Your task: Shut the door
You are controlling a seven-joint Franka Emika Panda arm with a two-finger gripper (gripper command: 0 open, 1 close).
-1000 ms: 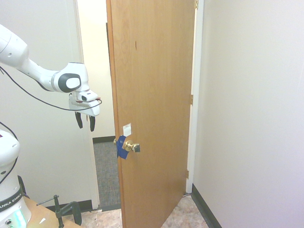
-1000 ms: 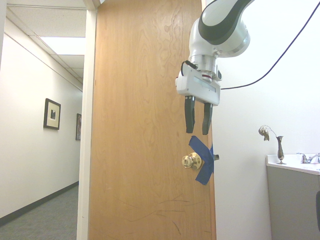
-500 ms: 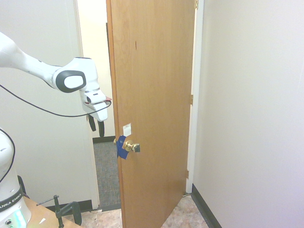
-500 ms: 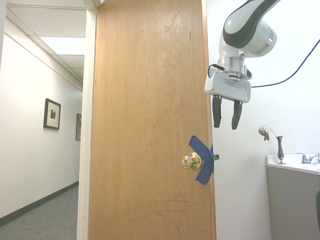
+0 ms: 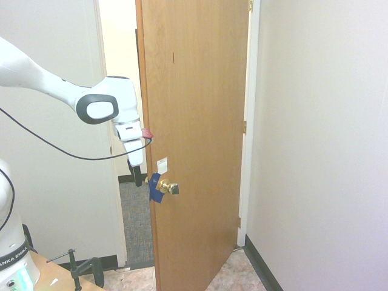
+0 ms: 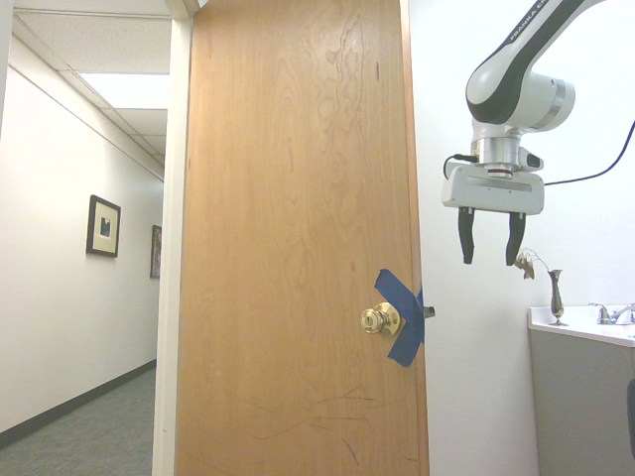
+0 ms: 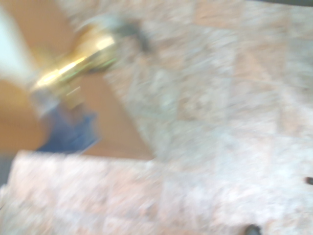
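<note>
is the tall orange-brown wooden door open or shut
Open: the tall orange-brown wooden door stands swung away from its frame, carpet showing past its edge.

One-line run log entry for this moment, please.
door: ajar | gripper: open, empty, above knob height, beside door's free edge | knob: ungrasped | blue tape: on door edge | shutting: not done

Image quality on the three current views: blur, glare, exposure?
Wrist view: heavily blurred, the round brass knob smeared with bright highlights, mottled floor tiles soft and pale. First exterior view: sharp, hallway wall beyond the doorway washed out. Second exterior view: sharp, rectangular white ceiling light blown out.
</note>
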